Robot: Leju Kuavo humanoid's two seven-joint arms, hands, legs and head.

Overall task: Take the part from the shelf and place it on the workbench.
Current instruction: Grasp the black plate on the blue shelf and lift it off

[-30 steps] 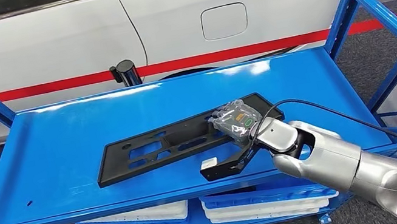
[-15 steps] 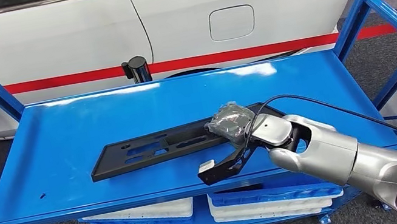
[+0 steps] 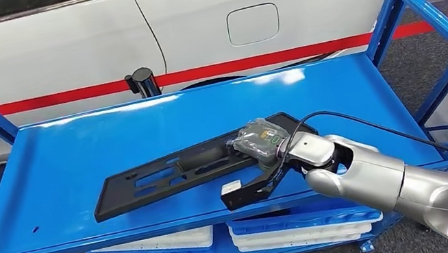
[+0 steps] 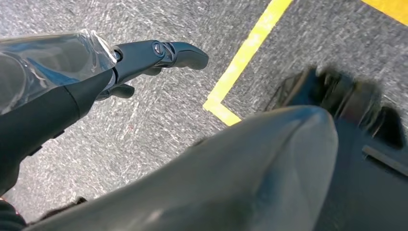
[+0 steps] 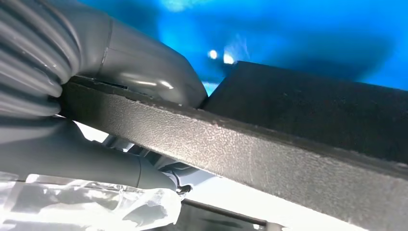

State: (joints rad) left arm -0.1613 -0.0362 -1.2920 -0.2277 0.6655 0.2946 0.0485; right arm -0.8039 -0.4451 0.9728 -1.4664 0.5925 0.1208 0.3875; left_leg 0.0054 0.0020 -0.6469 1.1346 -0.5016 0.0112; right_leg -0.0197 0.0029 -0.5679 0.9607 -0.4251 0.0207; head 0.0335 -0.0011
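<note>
One long flat black plastic part (image 3: 190, 165), pierced with slots and holes, lies across the top deck of the blue steel shelf (image 3: 73, 153) in the head view. Its far end sits toward the shelf's right side and its near end toward the front left. The right hand (image 3: 258, 140), wrapped in a clear plastic cover, grasps that right end: its fingers lie over the top face and a dark wrist-camera bracket (image 3: 250, 190) reaches out near the shelf's front edge. That end looks slightly raised off the deck, while the left end seems to rest on it — so the pick appears under way, not finished. Carrying the part away and setting it on the workbench are left to do.

On the lower deck, below the front edge, stand shallow white and blue trays (image 3: 294, 227); what they hold cannot be made out. Behind the shelf is a white car body with a red stripe (image 3: 186, 8).

From the left wrist, the left hand (image 4: 144, 60) hangs over grey carpet with a yellow floor line (image 4: 245, 53). Its dark fingers are extended and apart, with nothing in them.

From the right wrist, the part's rough black edge (image 5: 269, 144) runs across the picture. The grey thumb (image 5: 139, 72) presses on one face and the covered fingers (image 5: 96, 168) close on the other — a firm clamp, with blue deck beyond.
</note>
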